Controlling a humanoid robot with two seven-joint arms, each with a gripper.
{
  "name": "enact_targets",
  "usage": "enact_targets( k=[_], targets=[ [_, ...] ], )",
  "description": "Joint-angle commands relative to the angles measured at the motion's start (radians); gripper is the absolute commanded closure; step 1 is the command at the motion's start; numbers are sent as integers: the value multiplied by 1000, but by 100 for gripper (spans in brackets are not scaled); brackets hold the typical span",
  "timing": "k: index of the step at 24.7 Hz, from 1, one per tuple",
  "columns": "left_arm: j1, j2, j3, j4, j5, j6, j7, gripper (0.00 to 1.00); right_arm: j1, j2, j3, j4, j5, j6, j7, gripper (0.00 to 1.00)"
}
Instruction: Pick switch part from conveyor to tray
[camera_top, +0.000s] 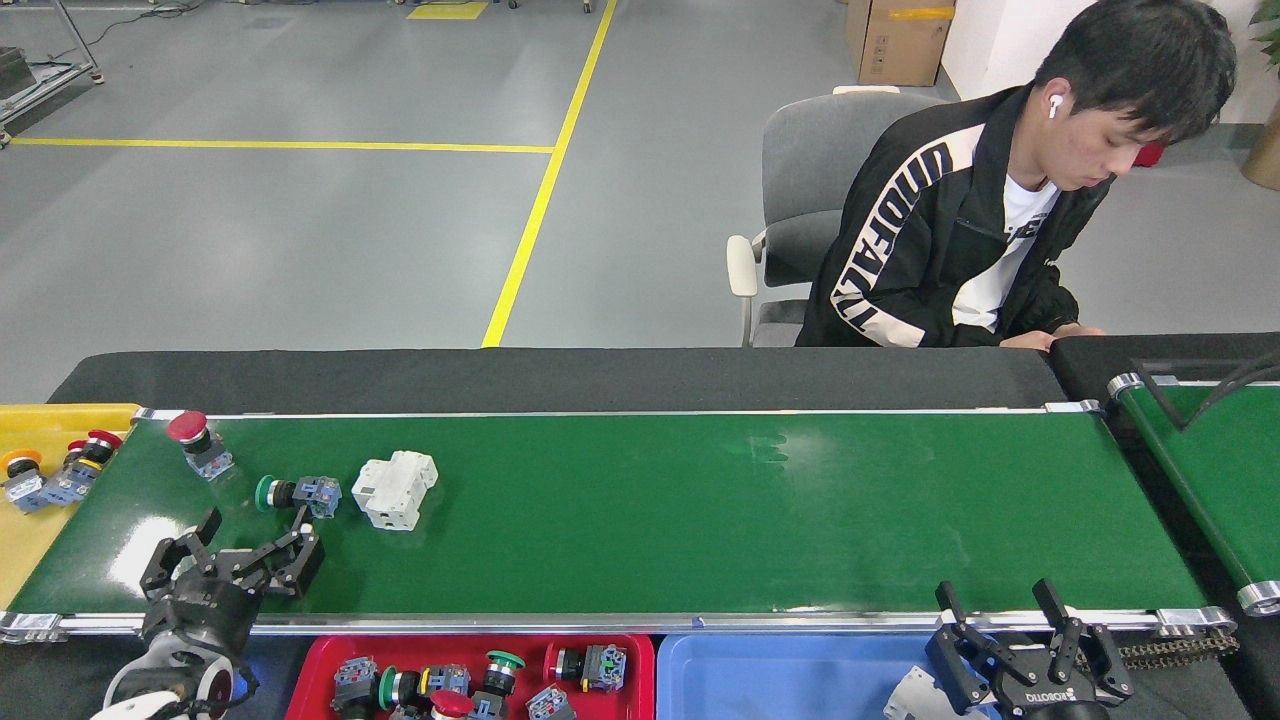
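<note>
While three switch parts lie on the conveyor (640, 520) toward nine o'clock, the left tool (255, 548) hovers released over the belt's near edge, just short of the green switch (297, 493). A red switch (197, 444) sits at ten o'clock of it, a white block (395, 488) at two o'clock. This looks like the approach step; next the tool must reach forward and close on the green switch. The right tool (1015, 635) waits released at the belt's near edge, by the right end of the blue tray (780, 680). Both that and the red tray (480, 655) are cut off below.
</note>
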Motion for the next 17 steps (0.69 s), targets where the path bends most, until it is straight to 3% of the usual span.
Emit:
enact_targets(
  k=[1,4,5,6,8,10,13,17],
  targets=[
    [-46,17,-18,44,-2,34,30,0,-1,-2,-5,-10,-2,1,-9,4],
    [-107,32,-58,136,-2,58,59,10,-1,-2,-4,-10,0,-1,-9,4],
    [-118,49,-72,159,3,52,64,26,-1,-2,-4,-10,0,-1,-9,4],
    [-122,64,-79,183,4,49,69,56,-1,-2,-2,-10,0,-1,-9,4],
    [-124,81,-89,208,10,26,70,88,-1,-3,1,-10,0,-1,-9,4],
    [-124,83,-82,206,36,-9,73,94,-1,-3,1,-10,0,-1,-9,4],
    [-95,83,-89,169,127,-51,86,95,-1,-2,2,-10,0,-1,-9,4],
    [71,84,-82,-79,210,-135,86,95,-1,-2,1,-10,0,-1,-9,4]
  ],
)
